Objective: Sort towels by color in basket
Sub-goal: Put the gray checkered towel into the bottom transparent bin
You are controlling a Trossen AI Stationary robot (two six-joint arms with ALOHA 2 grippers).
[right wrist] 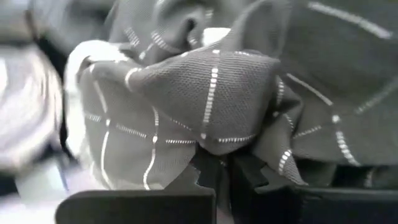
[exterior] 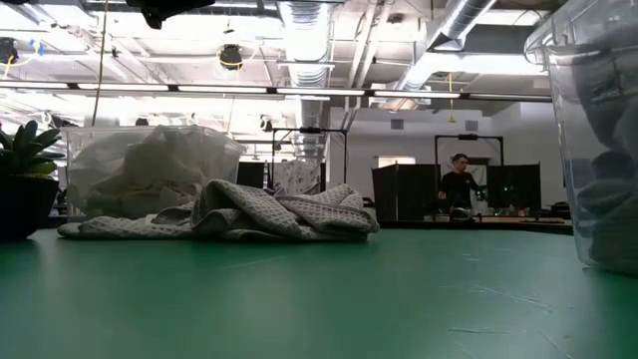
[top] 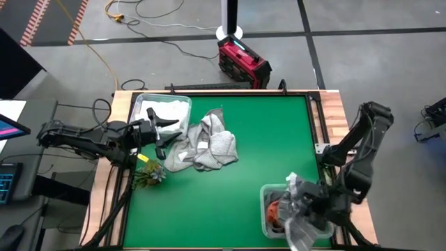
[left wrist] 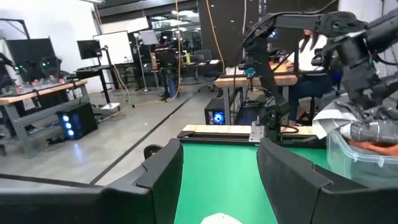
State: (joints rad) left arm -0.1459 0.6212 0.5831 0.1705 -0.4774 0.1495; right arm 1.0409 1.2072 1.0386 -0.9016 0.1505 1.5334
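- High view: right gripper (top: pixel 301 209) is clamped on a checked towel (top: pixel 300 226), hanging over the clear bin (top: pixel 265 202) at the table's near right corner; rust towel (top: pixel 277 208) shows inside the bin. Towel drapes limp from the pinch, so light and floppy. Left gripper (top: pixel 162 130) is spread with nothing in it, near the far-left bin (top: pixel 139 104) holding white towels (top: pixel 171 110). Grey towels (top: pixel 203 144) lie heaped just beside that gripper, toward table centre. Plant (top: pixel 150 174) sits at the left edge.
- Low view: grey heap (exterior: pixel 239 211) lies flat and rumpled on the mat (exterior: pixel 319 299), waffle weave, many raised folds; best taken by pinching a top ridge, likely to drag its neighbour along. White-towel bin (exterior: pixel 150 170) is behind it, the plant pot (exterior: pixel 22 199) beside it, the right bin's wall (exterior: pixel 598 130) close to the lens. Only part of the left gripper visible here. A person (exterior: pixel 458 184) stands far off in the room.
- Left wrist view: left fingers (left wrist: pixel 165 171) stand well apart, nothing between; a pale scrap of cloth (left wrist: pixel 219 218) shows by the fingers. Right arm (left wrist: pixel 348 50) over its bin across the table.
- Right wrist view: right fingers (right wrist: pixel 249 168) are pinched on a bunched fold of the checked towel (right wrist: pixel 211 93); thin woven cloth, soft, could slip if only an edge is caught.
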